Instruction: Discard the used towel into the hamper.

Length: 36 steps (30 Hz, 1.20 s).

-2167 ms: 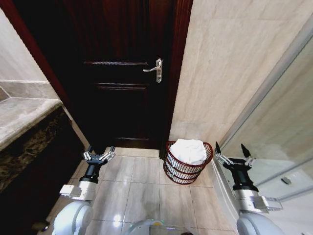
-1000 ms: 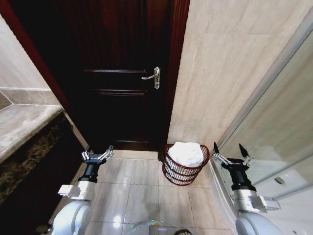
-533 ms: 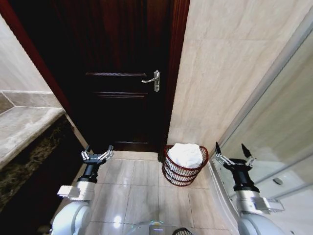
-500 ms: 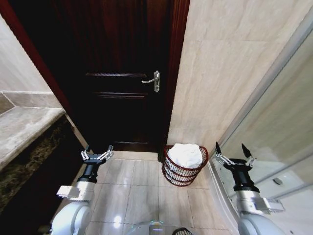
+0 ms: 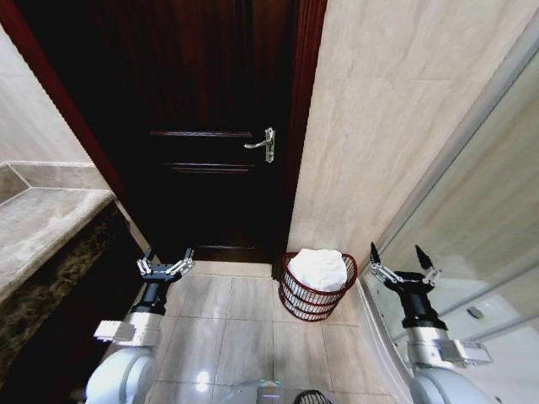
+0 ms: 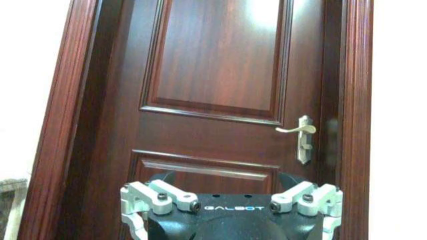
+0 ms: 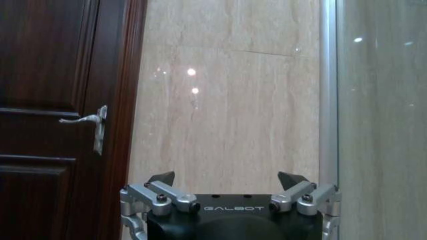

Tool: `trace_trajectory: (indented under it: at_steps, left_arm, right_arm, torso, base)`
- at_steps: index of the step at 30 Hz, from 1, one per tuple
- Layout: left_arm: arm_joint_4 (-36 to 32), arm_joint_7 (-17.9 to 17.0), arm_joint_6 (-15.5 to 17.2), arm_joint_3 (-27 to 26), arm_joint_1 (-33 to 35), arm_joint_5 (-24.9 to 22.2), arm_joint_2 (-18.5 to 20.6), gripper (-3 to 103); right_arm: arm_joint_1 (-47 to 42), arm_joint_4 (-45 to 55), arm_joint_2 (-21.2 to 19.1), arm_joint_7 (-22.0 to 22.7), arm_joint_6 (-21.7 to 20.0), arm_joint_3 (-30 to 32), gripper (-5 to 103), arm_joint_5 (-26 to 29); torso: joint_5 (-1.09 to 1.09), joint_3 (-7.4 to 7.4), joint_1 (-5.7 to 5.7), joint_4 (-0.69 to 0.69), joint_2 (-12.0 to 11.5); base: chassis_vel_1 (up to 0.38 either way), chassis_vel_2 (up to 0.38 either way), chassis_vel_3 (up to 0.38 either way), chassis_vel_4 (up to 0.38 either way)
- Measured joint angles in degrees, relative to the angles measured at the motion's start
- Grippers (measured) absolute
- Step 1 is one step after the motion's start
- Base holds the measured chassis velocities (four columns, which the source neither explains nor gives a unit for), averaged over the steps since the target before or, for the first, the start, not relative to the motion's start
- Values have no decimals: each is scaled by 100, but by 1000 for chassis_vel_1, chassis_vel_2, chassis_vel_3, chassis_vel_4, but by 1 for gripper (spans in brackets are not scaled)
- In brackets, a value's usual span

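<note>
Towel, white and crumpled (image 5: 317, 268), lay heaped inside the small round reddish-brown wire-weave hamper (image 5: 313, 300), which stood on the pale tiled floor (image 5: 227, 328) at the foot of the beige marble wall, just right of the dark wooden door (image 5: 210, 143). The left end effector (image 5: 165, 266) hung with its fingers spread apart, empty, before the door. The right end effector (image 5: 402, 269) hung likewise spread and empty, right of the hamper beside the glass panel (image 5: 480, 227).
</note>
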Motion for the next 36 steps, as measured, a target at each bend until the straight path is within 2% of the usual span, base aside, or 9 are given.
trace_trajectory:
  at_steps: [26, 29, 32, 36]
  left_arm:
    - [-102, -24, 89, -9, 35, 19, 38, 100]
    - [-108, -70, 144, 5, 38, 8, 18, 100]
    - [-179, -218, 391, 63, -1, 18, -55, 100]
    - [-234, -355, 615, 117, -23, 0, -121, 100]
  right_arm:
    - [-41, 75, 126, 8, -36, -170, 100, -65]
    - [-25, 97, 153, -9, -101, -259, 100, 41]
    - [37, 132, 243, 3, -307, -484, 100, 160]
    - [62, 84, 397, 5, -315, -653, 100, 92]
  torso:
    - [-1, 379, 293, 0, 671]
    - [0, 417, 325, 0, 742]
    - [0, 474, 373, 0, 847]
    - [0, 537, 423, 0, 959]
  base:
    - [0, 0, 0, 0]
    - [0, 0, 0, 0]
    - [0, 0, 0, 0]
    - [0, 0, 0, 0]
